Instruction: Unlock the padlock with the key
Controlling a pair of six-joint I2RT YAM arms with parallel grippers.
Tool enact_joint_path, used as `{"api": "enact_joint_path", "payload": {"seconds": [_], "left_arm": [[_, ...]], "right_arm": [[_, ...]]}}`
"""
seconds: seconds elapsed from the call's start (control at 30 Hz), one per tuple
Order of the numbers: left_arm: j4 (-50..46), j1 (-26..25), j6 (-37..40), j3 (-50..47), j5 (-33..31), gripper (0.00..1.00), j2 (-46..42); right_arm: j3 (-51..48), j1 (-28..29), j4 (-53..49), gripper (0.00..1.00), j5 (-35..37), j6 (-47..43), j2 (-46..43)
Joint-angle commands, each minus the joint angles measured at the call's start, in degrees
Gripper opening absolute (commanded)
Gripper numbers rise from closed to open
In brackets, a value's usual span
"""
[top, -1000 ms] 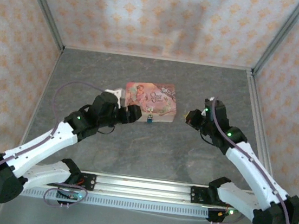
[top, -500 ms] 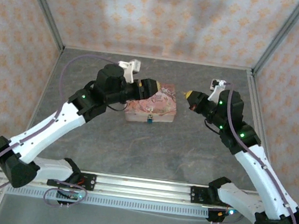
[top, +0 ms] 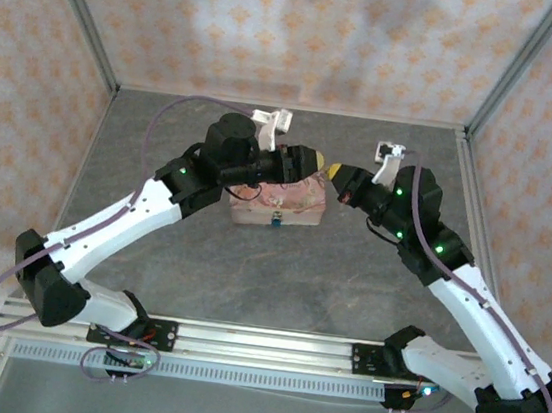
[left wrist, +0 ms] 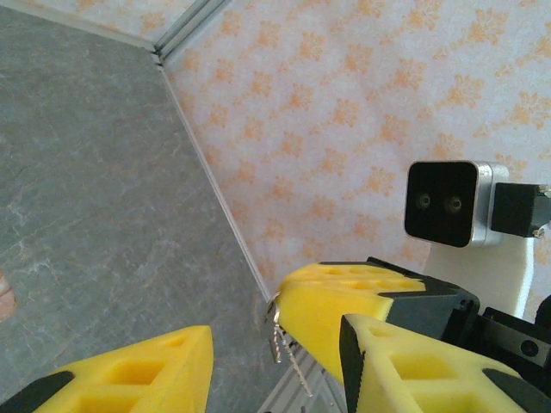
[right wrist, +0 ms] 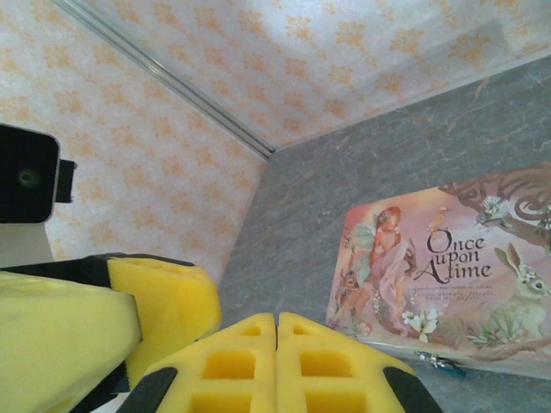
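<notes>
The tiny bluish padlock (top: 277,221) hangs at the front edge of the pink picture box (top: 286,206), and the right wrist view shows the padlock (right wrist: 440,362) below the box lid (right wrist: 448,275). Both grippers meet in the air above the box's back right corner. My right gripper (top: 335,171) is shut, its pads pressed together (right wrist: 276,320). In the left wrist view the thin silver key (left wrist: 278,337) sticks out of the right gripper's tip (left wrist: 288,303). My left gripper (left wrist: 275,344) is open, its fingers on either side of that tip and key.
The box lies mid-table on the grey floor (top: 249,264). Patterned walls close in the back and both sides. A metal rail (top: 259,346) runs along the near edge between the arm bases. The right wrist camera (left wrist: 448,202) faces the left wrist view.
Both arms have risen and swung inward. The left gripper left the box's front left and now sits above the box, tip to tip with the right gripper.
</notes>
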Motion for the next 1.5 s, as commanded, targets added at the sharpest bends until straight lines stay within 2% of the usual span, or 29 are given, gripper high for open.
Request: {"api": "enact_joint_path", "payload": {"seconds": [0.0,0.17,0.47,0.7,0.83,0.9,1.0,1.07,1.1,1.23,1.33,1.47], "left_arm": [[2.1,-0.6,0.2,2.0,1.2,0.44,-0.2],[2.1,-1.3,0.3,2.9,1.5,0.4,0.9],[1.5,-1.6,1.0,3.7,1.5,0.23,1.1],[0.8,-1.6,1.6,4.1,1.2,0.18,1.2],[-0.1,-1.6,2.3,4.4,0.6,0.02,1.1],[-1.0,-1.6,3.1,4.7,0.1,0.0,0.9],[-3.9,-1.6,5.3,5.5,-0.9,0.0,0.4],[-6.5,-1.6,7.2,6.4,-1.5,0.0,0.1],[-7.9,-1.5,8.3,7.0,-1.9,0.0,-0.1],[-11.9,-1.5,11.5,9.1,-0.7,0.0,0.1],[-14.4,-1.5,12.9,11.1,2.3,0.0,1.2],[-15.0,-1.5,13.4,12.2,7.7,0.0,2.0]], "right_arm": [[0.8,0.4,3.9,0.0,-1.1,1.3,-0.5],[1.0,0.4,4.4,0.0,-1.4,1.9,-0.3],[0.3,0.4,4.8,0.0,-1.7,2.6,-0.4],[-0.3,0.5,6.6,0.0,-3.3,4.0,-0.3],[-0.3,0.4,6.7,0.0,-3.4,4.2,-0.4],[-0.4,0.4,6.5,0.06,-3.6,4.1,-0.5],[-1.6,0.5,5.5,0.33,-2.8,3.6,-1.6],[-2.8,0.4,4.2,0.45,-1.4,2.5,-3.6],[-3.4,0.2,3.7,0.48,-1.1,2.1,-4.8],[-6.4,-2.4,3.6,0.46,-2.1,1.9,-9.6],[-8.3,-4.5,6.0,0.4,-6.1,3.0,-11.6],[-10.3,-6.6,11.7,0.4,-12.5,5.6,-12.7]]}}
